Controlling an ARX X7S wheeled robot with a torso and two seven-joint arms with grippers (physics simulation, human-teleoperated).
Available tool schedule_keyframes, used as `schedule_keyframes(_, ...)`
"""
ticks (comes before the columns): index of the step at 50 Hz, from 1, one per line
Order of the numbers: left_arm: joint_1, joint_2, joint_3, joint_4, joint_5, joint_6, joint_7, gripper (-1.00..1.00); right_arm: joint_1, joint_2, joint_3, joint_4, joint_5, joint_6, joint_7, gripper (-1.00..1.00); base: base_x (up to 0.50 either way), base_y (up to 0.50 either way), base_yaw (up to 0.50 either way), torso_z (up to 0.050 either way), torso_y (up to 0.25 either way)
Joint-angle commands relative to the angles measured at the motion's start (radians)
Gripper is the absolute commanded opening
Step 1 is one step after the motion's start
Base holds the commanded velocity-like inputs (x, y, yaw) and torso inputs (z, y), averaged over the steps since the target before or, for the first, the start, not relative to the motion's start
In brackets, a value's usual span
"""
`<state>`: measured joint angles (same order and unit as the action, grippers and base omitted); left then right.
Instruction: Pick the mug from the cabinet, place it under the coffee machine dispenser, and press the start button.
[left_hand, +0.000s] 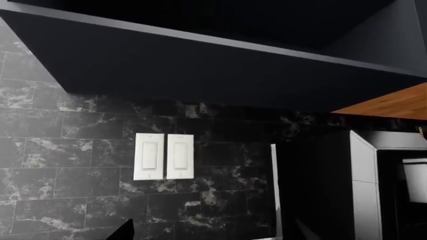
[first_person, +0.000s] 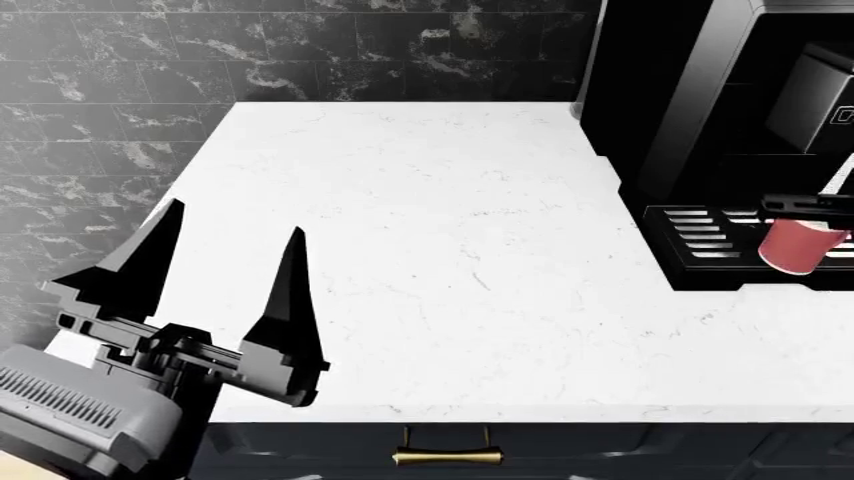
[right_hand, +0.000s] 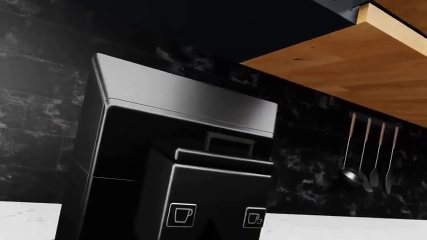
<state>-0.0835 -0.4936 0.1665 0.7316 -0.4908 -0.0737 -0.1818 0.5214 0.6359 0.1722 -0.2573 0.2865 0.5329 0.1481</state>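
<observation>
White counter (first_person: 441, 260), black marble tile wall (first_person: 120, 120) at 10 o'clock, double light switch (left_hand: 163, 156) (white), wood shelf (right_hand: 347, 75), hanging utensils (right_hand: 369, 155).

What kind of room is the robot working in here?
Most likely a home kitchen. A black coffee machine stands on a white stone countertop against a dark marble-tile backsplash, and cooking utensils hang on the wall beneath a wooden cabinet.
</observation>
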Motion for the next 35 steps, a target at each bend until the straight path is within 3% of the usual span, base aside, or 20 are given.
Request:
schedule_keyframes(1, 0.003, -0.001, 0.002, -0.003, 0.000, 0.003, -0.002, 1.00, 0.032, -0.003, -0.029, -0.011, -0.002, 0.007, -0.003, -1.00, 0.00, 0.00, 0.00, 0.000, 0.000)
schedule_keyframes(35, 0.004, -0.008, 0.009, -0.003, 0.003, 0.010, -0.007, 1.00, 0.056, -0.013, -0.071, 0.105, -0.029, -0.017, -0.007, -1.00, 0.00, 0.00, 0.00, 0.000, 0.000)
